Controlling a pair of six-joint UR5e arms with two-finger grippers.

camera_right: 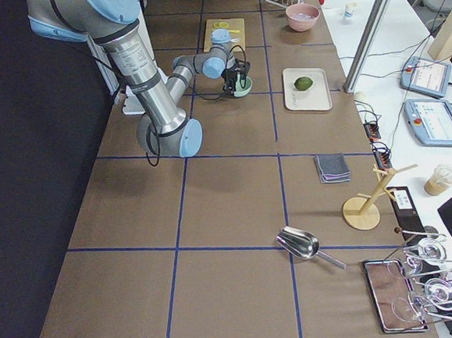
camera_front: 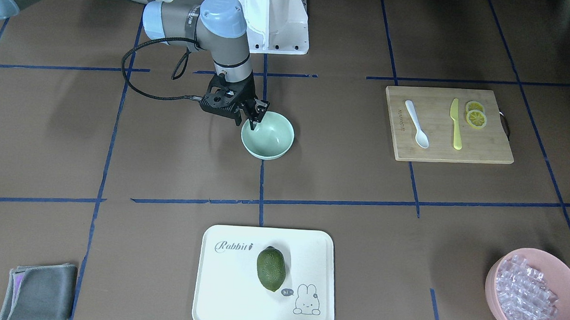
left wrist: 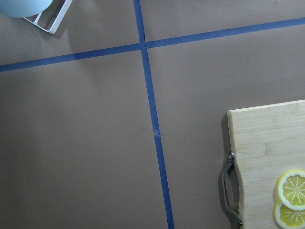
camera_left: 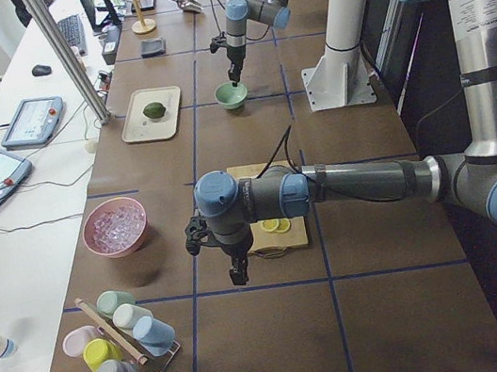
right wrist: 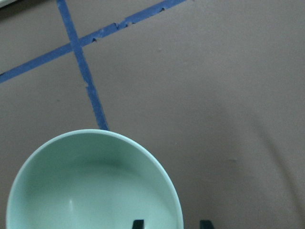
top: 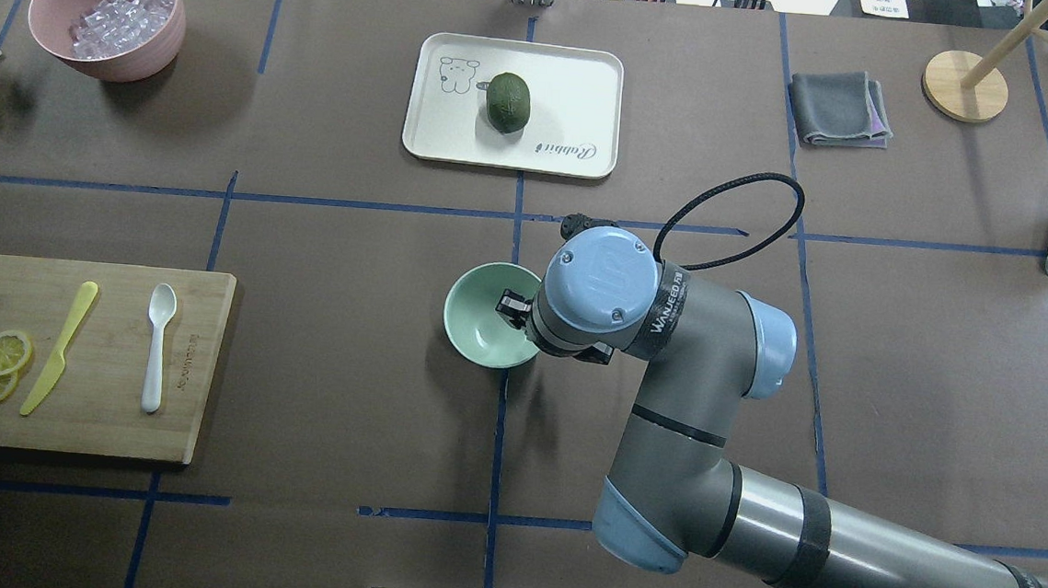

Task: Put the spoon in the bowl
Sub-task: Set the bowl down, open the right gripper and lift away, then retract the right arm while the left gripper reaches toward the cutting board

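Right gripper [camera_front: 257, 117] sits at the bowl [camera_front: 272, 142] rim, frame centre. Wrist view shows its fingertips [right wrist: 138, 223] apart, one inside the rim and one outside; overhead hides this under the wrist joint. Spoon [camera_front: 417, 125] lies on the cutting board [camera_front: 487, 145], right of frame, beside the yellow knife [camera_front: 456, 124]. Left gripper [camera_left: 237, 272] appears only in the left side view, so can't tell its opening.

The right arm [top: 663, 414] reaches to the middle of the table [top: 353, 236], with the right gripper [camera_front: 257, 119] pointing down and its fingers slightly parted. The left arm [camera_left: 353, 183] stretches over the left end with the left gripper [camera_left: 236, 269] pointing down; it is empty, but whether it is open is unclear.
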